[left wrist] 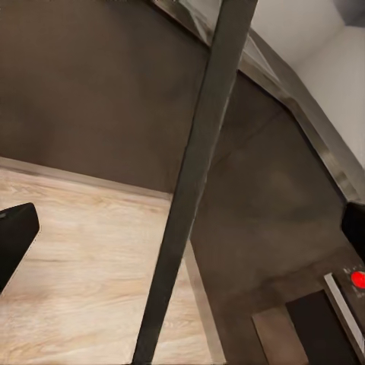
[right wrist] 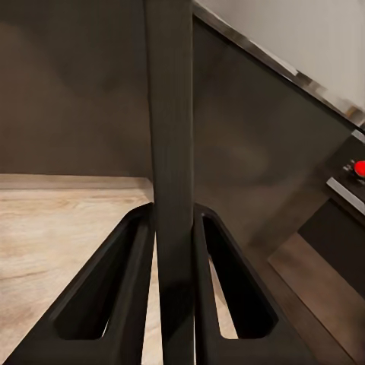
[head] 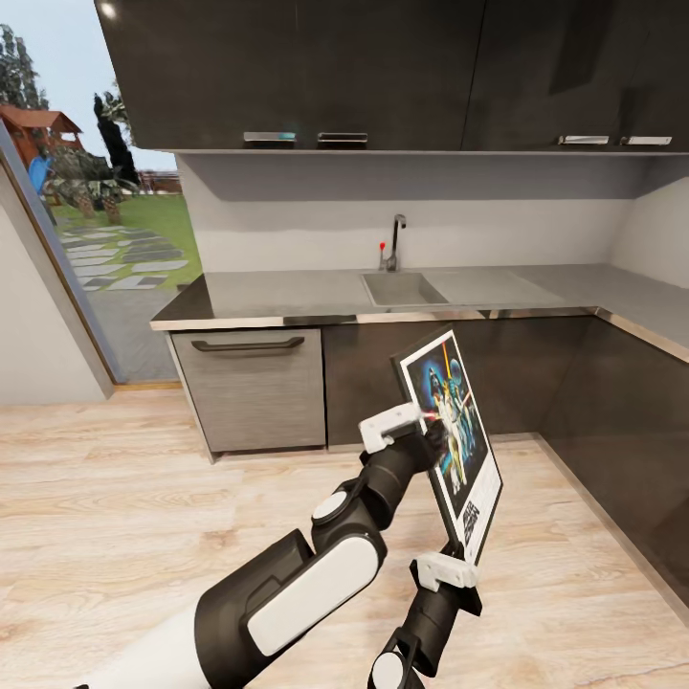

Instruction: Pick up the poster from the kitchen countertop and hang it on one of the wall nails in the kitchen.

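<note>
The poster (head: 452, 435) is held upright above the wooden floor (head: 115, 498), clamped at its bottom edge by the right gripper (right wrist: 173, 289), the left gripper (head: 421, 433) open around its side edge, clear of the kitchen countertop (head: 287, 292); carrying to a wall nail seems next.

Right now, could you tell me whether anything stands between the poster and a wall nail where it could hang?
No wall nail shows, so the path cannot be judged. The poster is off the countertop, held over the floor by the right gripper at its lower edge, the left gripper open around its side edge.
</note>
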You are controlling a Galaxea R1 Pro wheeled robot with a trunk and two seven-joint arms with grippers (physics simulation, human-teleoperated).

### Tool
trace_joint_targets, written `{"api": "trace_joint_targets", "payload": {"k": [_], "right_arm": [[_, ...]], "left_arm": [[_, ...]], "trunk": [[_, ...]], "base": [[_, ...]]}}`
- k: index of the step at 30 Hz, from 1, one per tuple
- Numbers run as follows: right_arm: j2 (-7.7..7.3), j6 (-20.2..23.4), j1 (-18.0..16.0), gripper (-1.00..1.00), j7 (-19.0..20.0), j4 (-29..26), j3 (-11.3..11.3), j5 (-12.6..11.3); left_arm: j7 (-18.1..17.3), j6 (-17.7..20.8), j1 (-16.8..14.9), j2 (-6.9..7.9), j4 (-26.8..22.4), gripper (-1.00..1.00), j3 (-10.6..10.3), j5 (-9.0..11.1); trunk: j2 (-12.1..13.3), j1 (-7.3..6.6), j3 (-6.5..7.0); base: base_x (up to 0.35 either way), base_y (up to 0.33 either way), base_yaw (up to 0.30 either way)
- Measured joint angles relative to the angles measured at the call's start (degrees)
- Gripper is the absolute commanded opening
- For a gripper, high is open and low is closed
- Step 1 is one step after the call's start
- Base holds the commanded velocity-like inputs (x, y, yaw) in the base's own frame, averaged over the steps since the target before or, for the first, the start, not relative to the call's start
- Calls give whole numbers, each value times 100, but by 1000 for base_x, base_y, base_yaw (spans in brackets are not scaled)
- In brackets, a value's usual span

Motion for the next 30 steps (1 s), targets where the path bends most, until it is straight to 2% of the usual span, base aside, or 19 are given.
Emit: {"api": "trace_joint_targets", "payload": {"k": [5,7,9,18,21,23,26,29,30], "right_arm": [[-4,-6,-2,-100,0,0,-14,-44],[-17,-12,-15,-100,4,3,-26,-206],[-27,-14,-33,-100,7,6,-31,-336],[-49,-16,-237,-100,23,148,-69,-471],[-52,-23,-384,-100,44,346,-272,-488],[-55,-28,-426,-100,75,415,-332,-493],[-82,-38,-470,-100,305,485,-433,-509],[-181,-163,-491,-100,860,519,-917,-576],[-203,-250,-495,-100,1118,522,-1148,-590]], "left_arm": [[-34,2,0,245,-10,100,-4,25],[-64,3,0,374,-28,100,-9,37],[-85,3,0,417,-34,100,-16,42],[-117,4,0,455,-40,100,-37,46],[-214,4,0,457,-41,100,-37,47],[-252,5,0,459,-41,100,-33,47],[-344,6,0,508,-41,100,-14,50],[-877,9,1,896,-36,100,-10,59],[-1227,9,8,1114,-31,100,-10,111]], "trunk": [[0,0,0],[0,0,0],[0,0,0],[0,0,0],[0,0,0],[0,0,0],[0,0,0],[0,0,0],[0,0,0]], "base": [[0,0,0],[0,0,0],[0,0,0],[0,0,0],[0,0,0],[0,0,0],[0,0,0],[0,0,0],[0,0,0]]}}
